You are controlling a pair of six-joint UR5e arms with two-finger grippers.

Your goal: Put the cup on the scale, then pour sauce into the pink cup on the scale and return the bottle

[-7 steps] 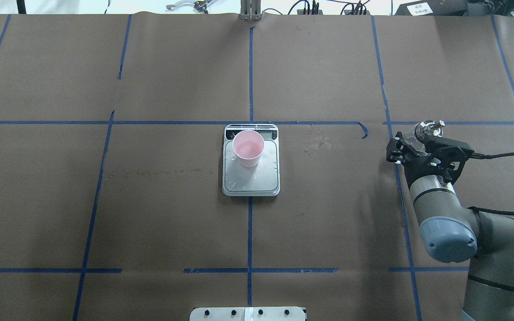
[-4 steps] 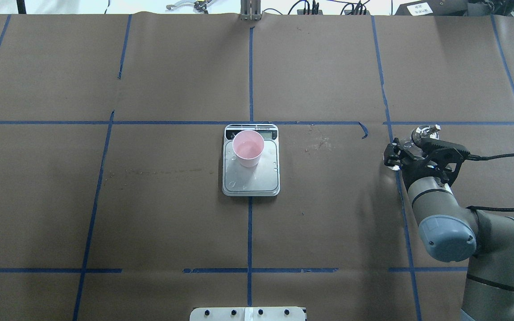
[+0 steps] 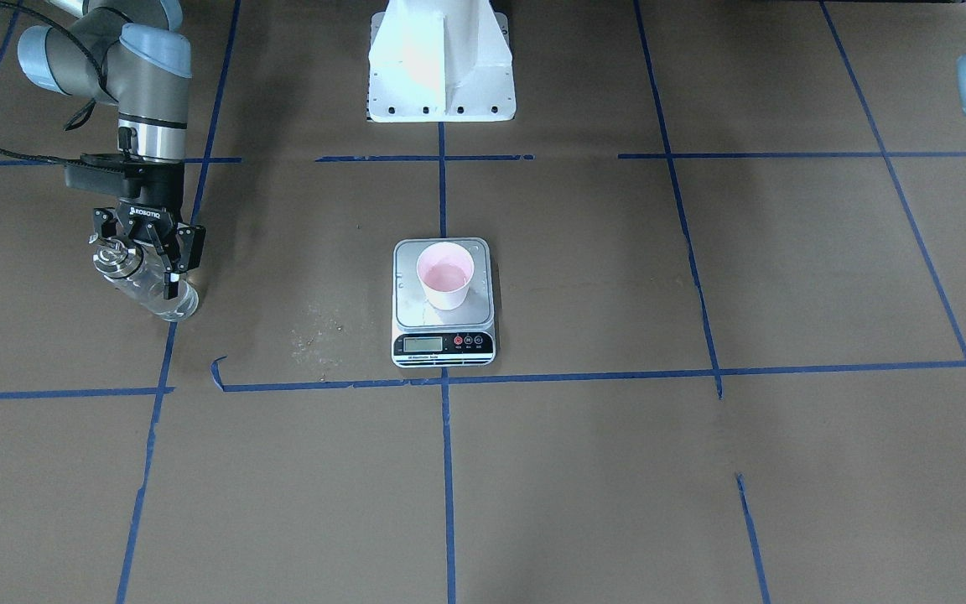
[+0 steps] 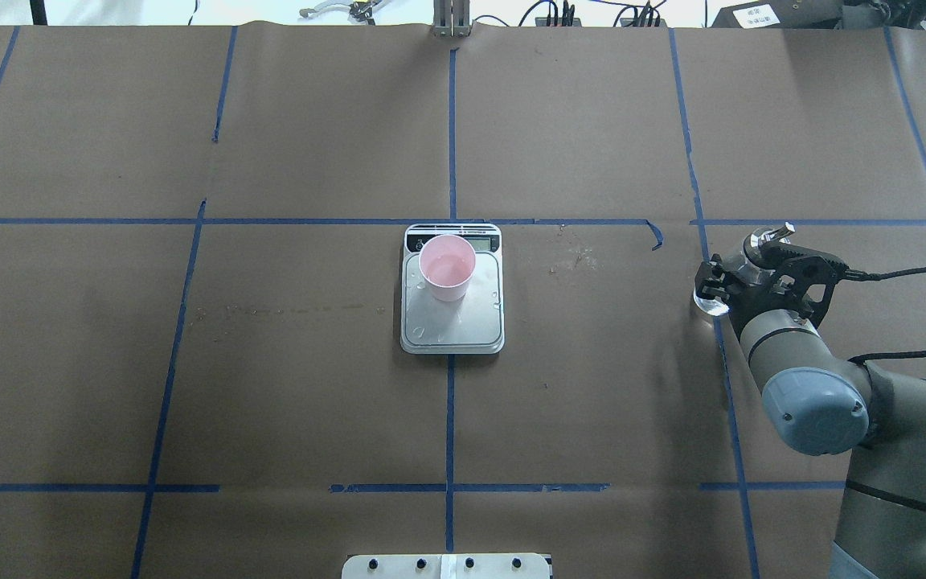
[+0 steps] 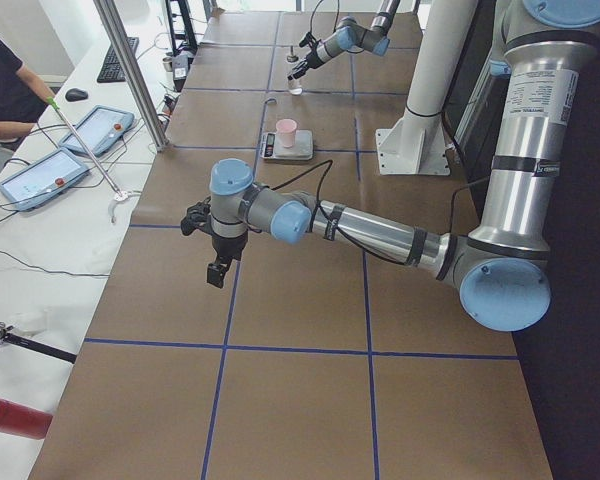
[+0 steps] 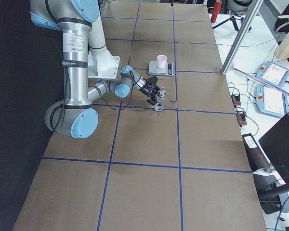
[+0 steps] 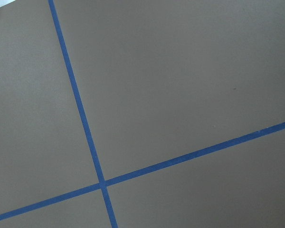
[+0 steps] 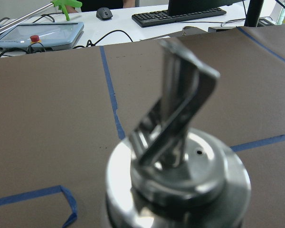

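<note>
The pink cup (image 4: 448, 268) stands upright on the far half of the scale (image 4: 452, 331), with clear sauce in it; both also show in the front view, the cup (image 3: 445, 275) on the scale (image 3: 444, 342). My right gripper (image 4: 760, 272) is shut on the clear bottle (image 4: 706, 302), far right of the scale. In the front view the bottle (image 3: 166, 300) is tilted, its base at the table and its silver collar up inside the right gripper (image 3: 144, 267). The collar and spout fill the right wrist view (image 8: 180, 175). My left gripper (image 5: 218, 265) hangs over bare table, far from the scale; it is open.
Water drops lie on the scale's plate (image 4: 423, 330). A white robot base (image 3: 439, 63) stands on the near side of the scale. Blue tape lines (image 4: 450, 137) grid the brown table cover. Tablets and cables (image 6: 272, 86) lie past the far edge. A loose tape curl (image 4: 656, 235) sits between scale and bottle.
My right gripper has come down and a little nearer the robot with the bottle, whose base now sits lower at the table. Cup and scale have not moved.
</note>
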